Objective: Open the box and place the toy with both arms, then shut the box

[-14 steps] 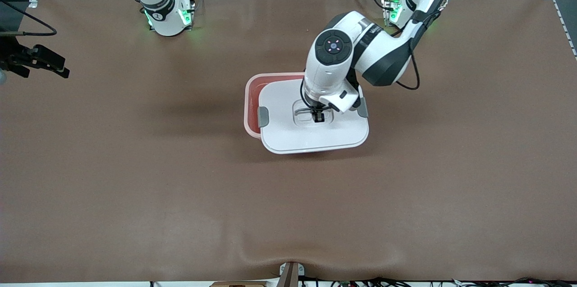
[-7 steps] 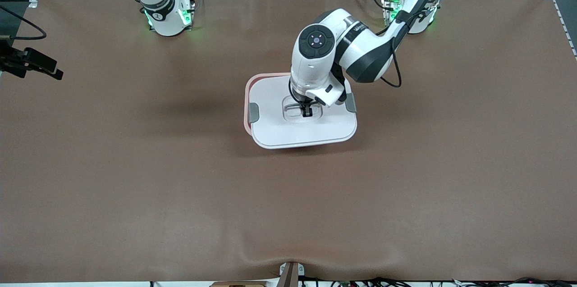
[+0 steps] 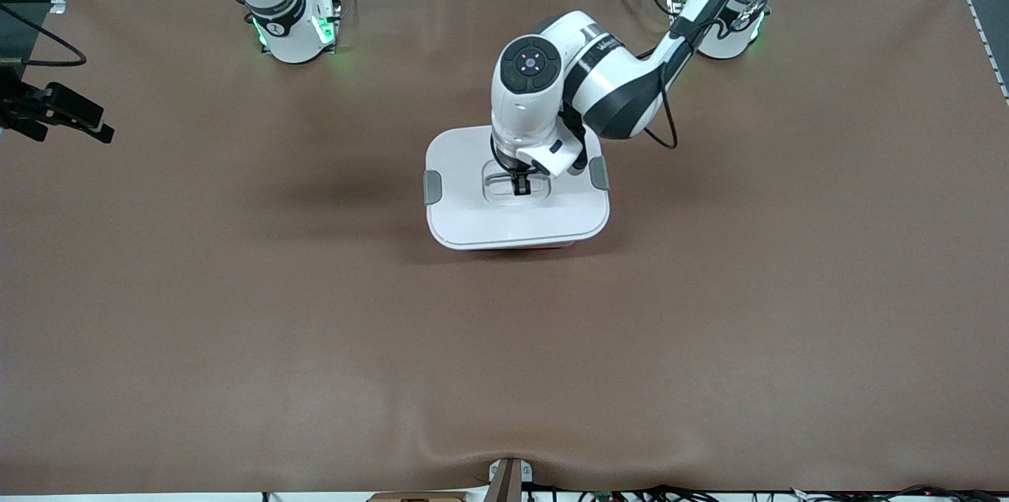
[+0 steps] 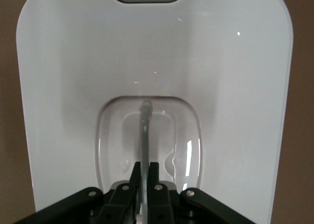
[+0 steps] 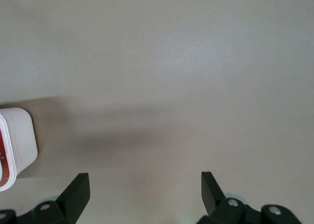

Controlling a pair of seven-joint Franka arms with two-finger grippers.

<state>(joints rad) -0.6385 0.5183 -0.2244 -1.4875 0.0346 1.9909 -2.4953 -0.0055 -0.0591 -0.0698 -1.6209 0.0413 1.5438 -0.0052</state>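
The white lid (image 3: 473,214) lies over the box, whose pink tub shows only as a thin strip (image 3: 536,248) under the lid's near edge. My left gripper (image 3: 520,188) is above the lid's middle and shut on the thin handle (image 4: 145,130) in the recessed centre; the lid fills the left wrist view (image 4: 73,86). Grey latches (image 3: 432,187) (image 3: 599,172) sit at both ends of the lid. My right gripper (image 3: 91,128) waits open and empty over the right arm's end of the table; its wrist view (image 5: 144,189) shows a corner of the box (image 5: 17,145). The toy is hidden.
Brown table mat (image 3: 504,376) all around the box, with a raised wrinkle at its near edge (image 3: 504,451). The two arm bases (image 3: 295,25) (image 3: 725,29) stand at the edge farthest from the front camera.
My left gripper has carried the lid toward the right arm's end until it covers the pink tub, which showed open before. The right gripper has barely moved.
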